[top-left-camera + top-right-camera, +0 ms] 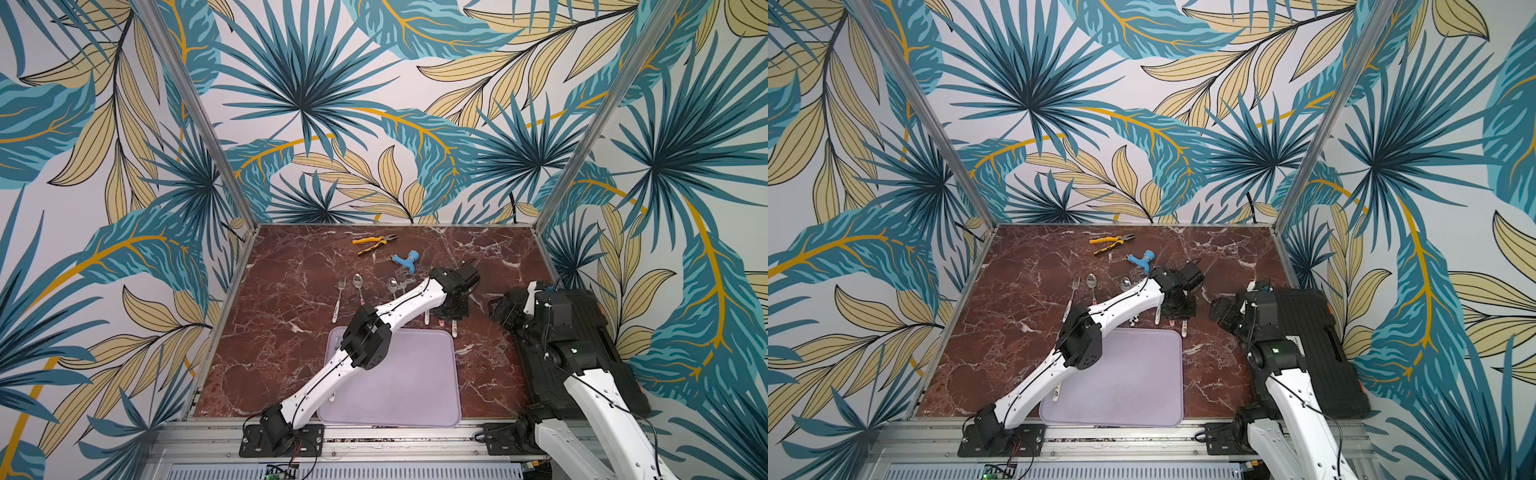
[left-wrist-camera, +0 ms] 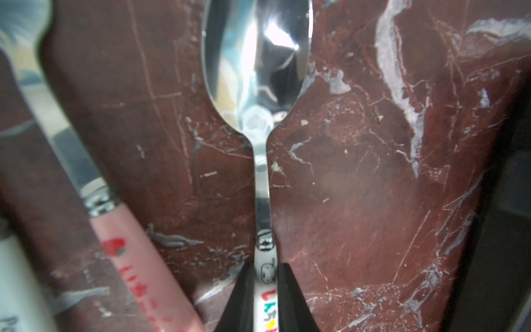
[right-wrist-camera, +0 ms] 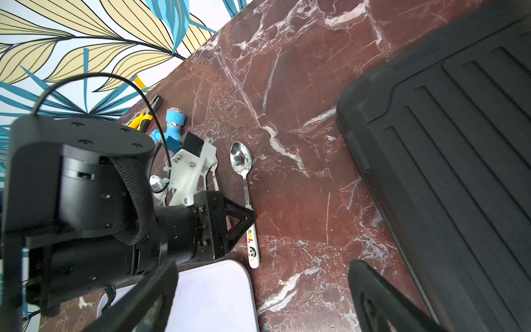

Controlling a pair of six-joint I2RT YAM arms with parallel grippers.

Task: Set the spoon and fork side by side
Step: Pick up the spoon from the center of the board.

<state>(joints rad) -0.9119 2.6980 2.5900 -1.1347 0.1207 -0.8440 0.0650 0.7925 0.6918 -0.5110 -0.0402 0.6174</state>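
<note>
1. We see a dark red marble table (image 1: 291, 266) enclosed by leaf-patterned walls.
2. A black ribbed tool case (image 1: 582, 332) lies along the table's right edge, and a lilac tray (image 1: 415, 386) sits at its front edge.
3. The left arm stretches over the tray to a row of cutlery. The right gripper (image 1: 500, 311) hangs beside the case, and its fingers (image 3: 138, 299) are spread wide with nothing between them.
4. The spoon (image 2: 255, 72) has a shiny bowl and a white cartoon-printed handle. It appears to lie on the marble past the tray's far right corner, between the other cutlery and the case.
5. The left gripper (image 2: 265, 276) pinches that handle just below its metal collar, with the jaws pressed against both sides.
6. A pink strawberry-printed handle (image 2: 135, 258) lies just beside the spoon at an angle. Its head is blurred, so we cannot tell whether it is the fork.
7. Farther left, a fork (image 1: 339, 299) and a second spoon (image 1: 358, 286) lie side by side.
8. We judge the pinch narrow and high on a slick handle. On a lift the spoon could swivel or slip. A sideways drag could knock the pink handle and crowd the row.
</note>
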